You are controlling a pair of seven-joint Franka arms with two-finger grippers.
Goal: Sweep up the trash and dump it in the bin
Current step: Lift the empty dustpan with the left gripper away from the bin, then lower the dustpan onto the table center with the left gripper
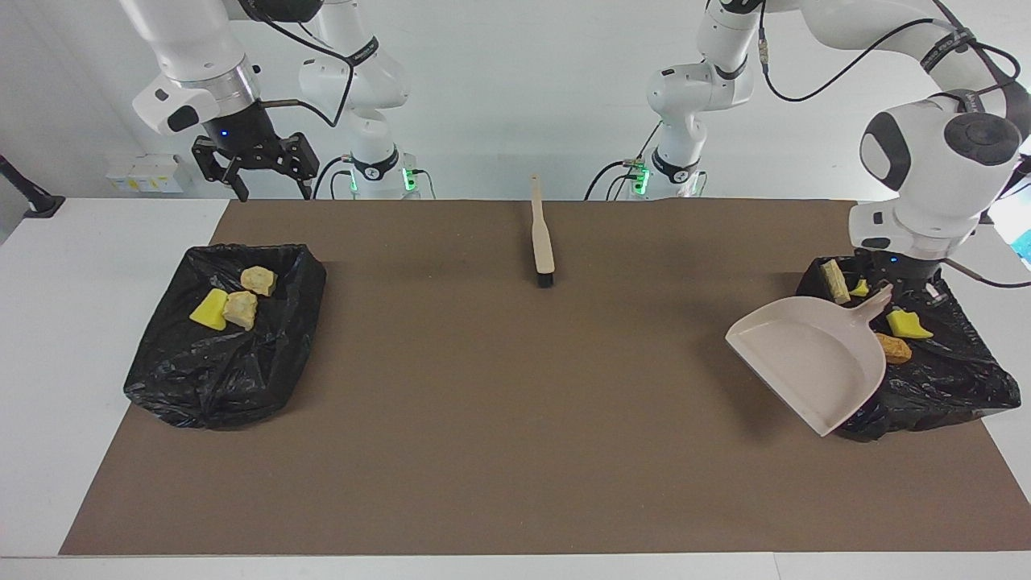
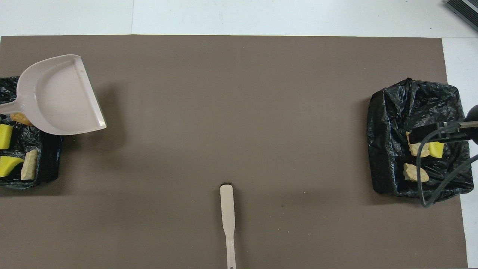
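At right of frame, the left gripper [image 1: 890, 288] clamps the dustpan [image 1: 805, 358] handle above the bin [image 1: 950, 379] rim; right gripper [image 1: 256, 165] hangs open upper left.

A white bench [image 1: 48, 322] fills most of both views, and a large brown mat [image 1: 515, 419] covers its middle, leaving white margins at both ends and a narrow white strip along the edge farthest from the robots. In the overhead view a thin seam [image 2: 132, 16] crosses that white strip. A plain white wall [image 1: 515, 97] rises past the bench, evenly lit, with soft shadows on the mat. A small white box of sockets [image 1: 145, 173] sits against the wall toward the right arm's end, and a black stand [image 1: 28, 197] rests on the bench corner beside it. A dark ribbed object [image 2: 463, 9] shows at the overhead view's upper corner.
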